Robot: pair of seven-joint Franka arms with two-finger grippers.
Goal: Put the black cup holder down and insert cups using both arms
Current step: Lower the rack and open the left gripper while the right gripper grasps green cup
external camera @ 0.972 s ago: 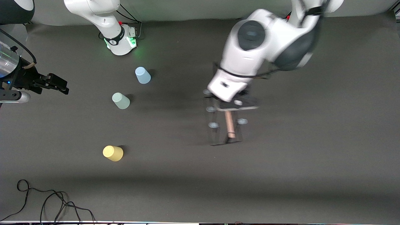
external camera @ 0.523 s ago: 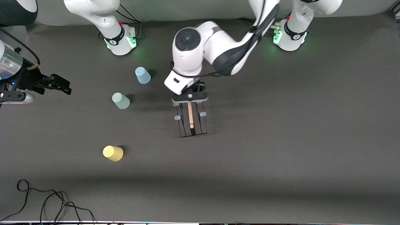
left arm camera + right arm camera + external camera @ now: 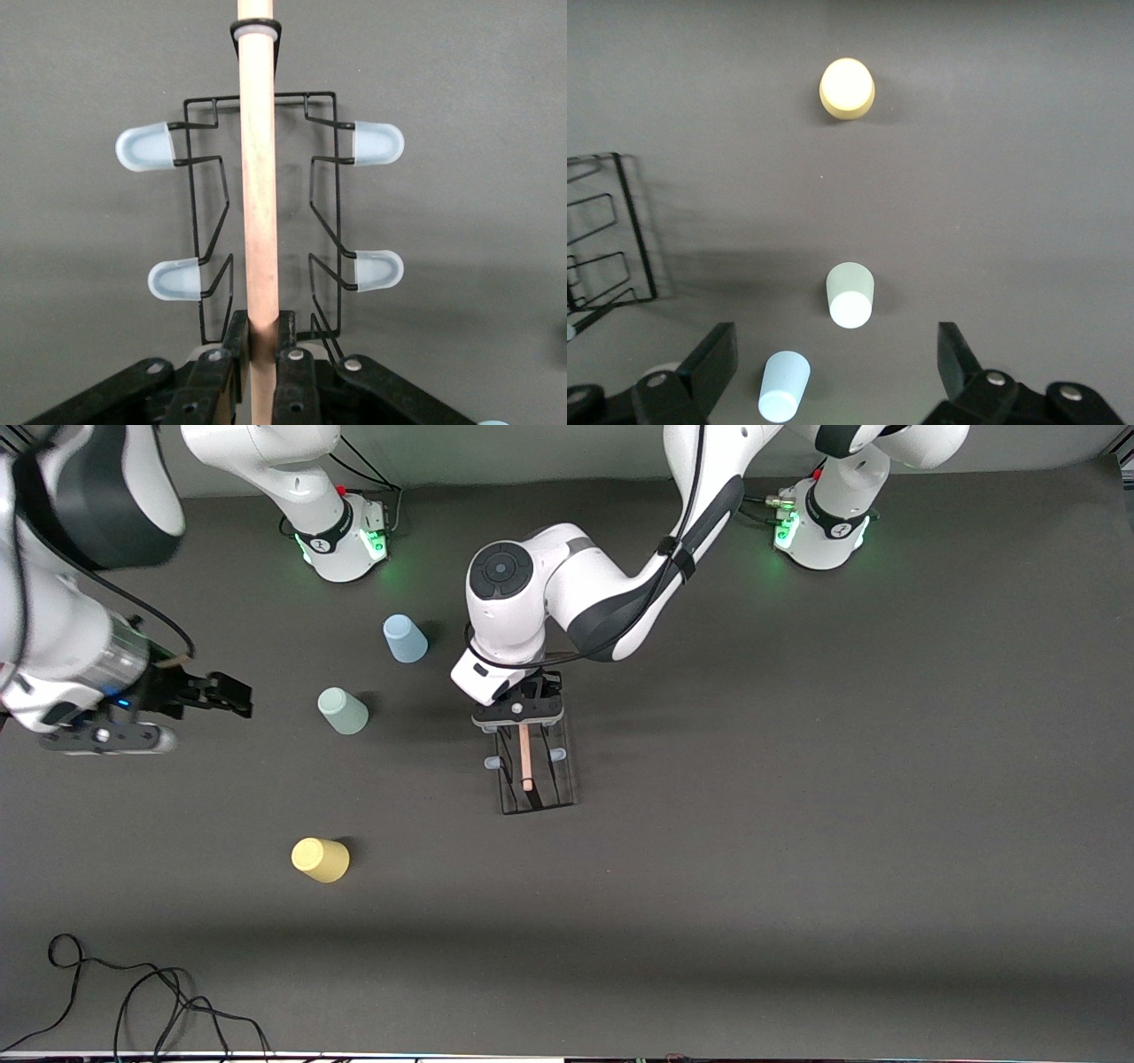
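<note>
My left gripper [image 3: 519, 713] [image 3: 263, 341] is shut on the light wooden rod [image 3: 260, 177] of the black cup holder [image 3: 534, 775], gripping it at one end. The wire rack is roughly flat under the rod at the table's middle, and I cannot tell whether its base touches the table. Pale blue-grey tips [image 3: 144, 147] point out on both sides. Three cups stand upside down toward the right arm's end: blue [image 3: 405, 638] [image 3: 784, 387], green [image 3: 342, 710] [image 3: 851, 297] and yellow [image 3: 320, 859] [image 3: 847, 87]. My right gripper [image 3: 232, 694] [image 3: 835, 359] hangs open and holds nothing, beside the green cup.
Both arm bases, lit green [image 3: 347, 540] [image 3: 819, 527], stand along the table's back edge. Loose black cables [image 3: 133, 992] lie at the front corner near the right arm's end. The rack's edge [image 3: 620, 230] shows in the right wrist view.
My left arm has carried the cup holder toward the right arm's end and settled it lower at the table's middle. The right gripper has come in toward the cups.
</note>
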